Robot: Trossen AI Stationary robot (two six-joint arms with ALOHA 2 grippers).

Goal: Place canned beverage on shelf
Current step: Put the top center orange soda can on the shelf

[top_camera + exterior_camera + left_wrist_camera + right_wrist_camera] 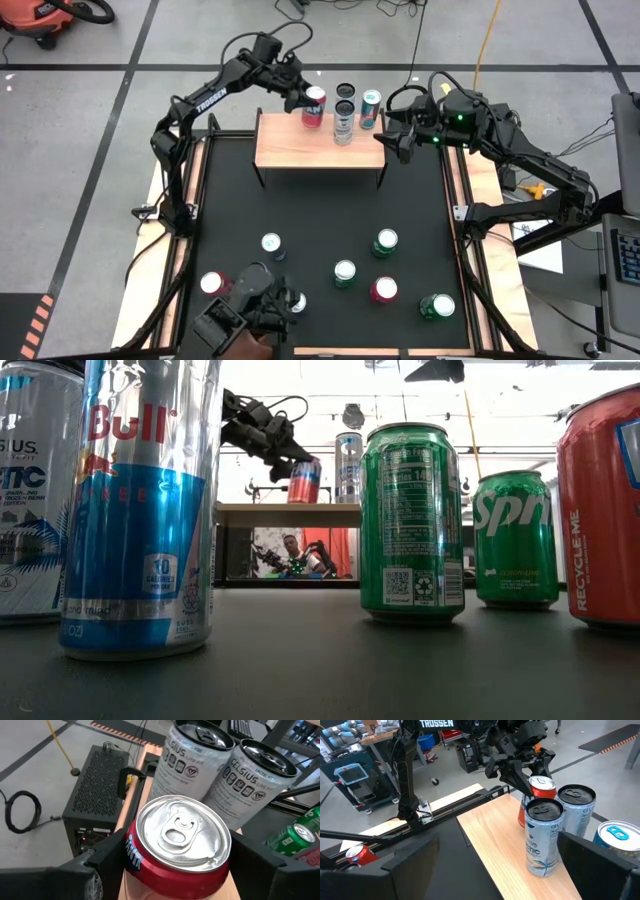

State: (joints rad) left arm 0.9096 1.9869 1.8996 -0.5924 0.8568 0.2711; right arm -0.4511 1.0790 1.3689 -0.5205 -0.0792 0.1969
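The shelf point(300, 150), a light-wood board on thin black legs, stands at the far side of the black table point(230, 215). A red can point(180, 827) stands upright at the shelf's far edge point(314, 106), and my left gripper point(303, 99) is shut on it. Whether the can's bottom touches the board, I cannot tell. Two silver Celsius cans point(344, 112) and a blue can point(371, 108) stand on the shelf just right of the red can. My right gripper point(393, 140) hovers open by the shelf's far right corner, holding nothing. My left gripper pinches the red can's side wall point(136, 861) just below the top rim, one finger point(107, 862) on each side. The fingers come slanting down from the table's far left point(272, 442). The can is upright, with its bottom at the board's level point(522, 822).
Several more cans stand on the near half of the table point(345, 273), point(386, 241), point(437, 306), and they loom close in the low view point(412, 520). The silver cans point(195, 760) stand right beside the red one. Bare board lies on the shelf's near half point(495, 835).
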